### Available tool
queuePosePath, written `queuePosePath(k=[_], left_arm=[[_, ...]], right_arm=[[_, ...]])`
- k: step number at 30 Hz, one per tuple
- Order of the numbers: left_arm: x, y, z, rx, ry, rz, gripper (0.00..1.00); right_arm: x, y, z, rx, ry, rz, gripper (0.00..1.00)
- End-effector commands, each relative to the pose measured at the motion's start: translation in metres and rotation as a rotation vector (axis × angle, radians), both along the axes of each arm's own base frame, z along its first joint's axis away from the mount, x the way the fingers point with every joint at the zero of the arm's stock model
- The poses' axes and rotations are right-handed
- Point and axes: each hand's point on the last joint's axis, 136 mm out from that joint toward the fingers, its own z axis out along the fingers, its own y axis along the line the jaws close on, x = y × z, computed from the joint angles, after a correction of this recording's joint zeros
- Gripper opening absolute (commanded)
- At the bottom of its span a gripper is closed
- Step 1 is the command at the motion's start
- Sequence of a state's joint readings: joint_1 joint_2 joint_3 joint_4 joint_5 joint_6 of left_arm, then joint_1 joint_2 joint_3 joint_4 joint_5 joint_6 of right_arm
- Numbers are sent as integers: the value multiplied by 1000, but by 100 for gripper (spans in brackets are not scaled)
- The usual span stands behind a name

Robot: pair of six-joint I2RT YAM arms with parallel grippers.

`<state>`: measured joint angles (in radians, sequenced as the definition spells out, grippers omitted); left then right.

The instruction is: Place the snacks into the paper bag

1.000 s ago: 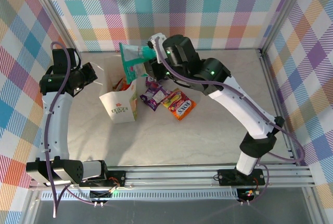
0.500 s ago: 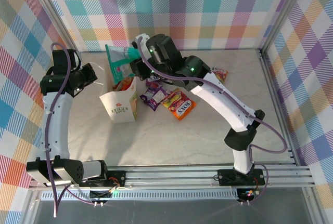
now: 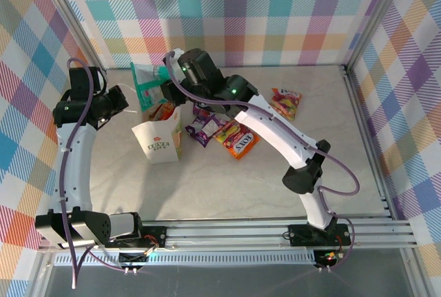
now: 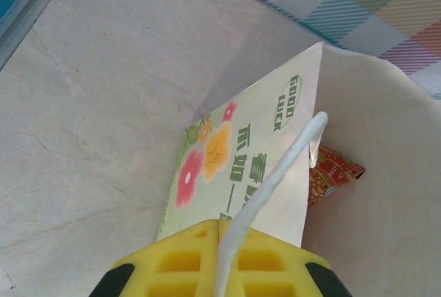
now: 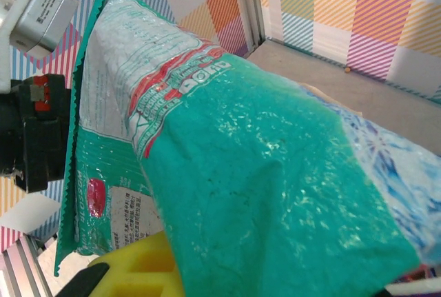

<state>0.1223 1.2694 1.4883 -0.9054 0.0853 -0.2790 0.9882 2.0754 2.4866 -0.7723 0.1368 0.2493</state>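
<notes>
top view, right gripper (image 3: 165, 80): pinches the teal-green packet (image 3: 147, 83) by one edge and holds it high over the table (image 3: 227, 180).
top view, packet axis: the long axis runs from the far wall toward the arm bases. The near end points down to the bag's mouth.
top view, paper bag (image 3: 160, 142): stands upright just below the held packet with its mouth open upward. A red packet (image 3: 162, 111) lies inside it.
top view, left gripper (image 3: 122, 98): sits at the left of the bag's mouth.
top view, other snacks: a purple packet (image 3: 202, 130), a second purple packet (image 3: 205, 111) and an orange-red packet (image 3: 238, 140) lie flat under the right arm. A small red-yellow packet (image 3: 285, 101) lies well apart from them.
left wrist view, left gripper (image 4: 219, 242): its fingers are pressed together on the white cord handle (image 4: 272, 183).
left wrist view, paper bag (image 4: 227, 166): the flower print side is ahead of the fingers. The red packet (image 4: 329, 173) is inside, to the right of the cord.
right wrist view, teal-green packet (image 5: 241, 166): its long axis slants from upper left to lower right, and the toothed edge is at the left.
right wrist view, fingers (image 5: 138, 273): yellow, under the packet.
</notes>
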Motion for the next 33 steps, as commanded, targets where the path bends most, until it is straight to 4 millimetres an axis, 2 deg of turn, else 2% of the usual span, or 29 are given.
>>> queuePosePath(k=[1, 8, 16, 22, 33], left_arm=[[-3, 8, 8, 12, -36, 19, 3], [-4, 11, 6, 0, -37, 25, 3], [-5, 15, 5, -12, -36, 32, 3], [-5, 15, 5, -18, -41, 31, 3], [-5, 14, 6, -25, -44, 31, 2]], right_arm=[[1, 9, 35, 133, -30, -2, 20], [8, 23, 21, 149, 1, -5, 20], [20, 29, 4, 143, 24, -50, 21], [28, 32, -9, 140, 49, -74, 21], [30, 30, -33, 81, 90, -90, 21]])
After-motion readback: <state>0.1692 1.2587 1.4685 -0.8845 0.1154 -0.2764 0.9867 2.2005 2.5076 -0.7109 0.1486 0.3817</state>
